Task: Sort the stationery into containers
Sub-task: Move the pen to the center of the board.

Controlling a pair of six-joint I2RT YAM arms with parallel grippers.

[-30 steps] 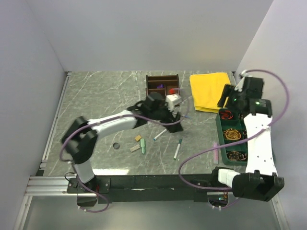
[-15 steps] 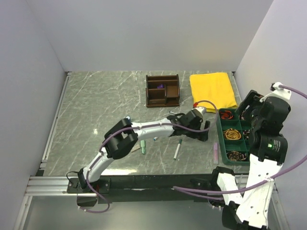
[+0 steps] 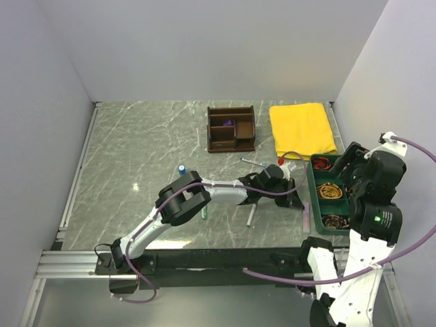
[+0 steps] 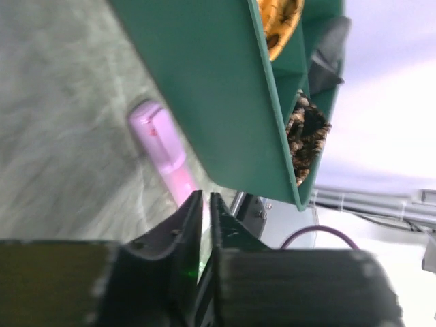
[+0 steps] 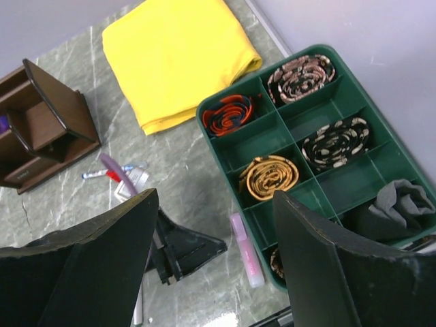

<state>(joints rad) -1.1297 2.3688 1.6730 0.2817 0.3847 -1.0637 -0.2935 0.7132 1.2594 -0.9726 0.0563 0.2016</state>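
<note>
Fingers (image 4: 182,235) of the left gripper (image 4: 206,203) are drawn almost together with only a thin slit between them, low over the marbled table (image 3: 136,150) and right by the outer wall of the green tray (image 4: 218,88). The pink marker (image 4: 162,146) lies on the table along that wall. Its near end meets the fingertips, though I cannot tell whether it is pinched. Over the tray the right gripper (image 5: 214,204) hovers with its jaws spread wide and nothing between them. Coiled bands (image 5: 269,176) sit in several of the tray's compartments. Elsewhere on the table a green-capped pen (image 3: 251,214) and a blue-capped bottle (image 3: 182,168) sit loose, well apart from the wooden organiser (image 3: 231,128), which stands at the far side just left of the yellow cloth (image 3: 302,129).
</note>
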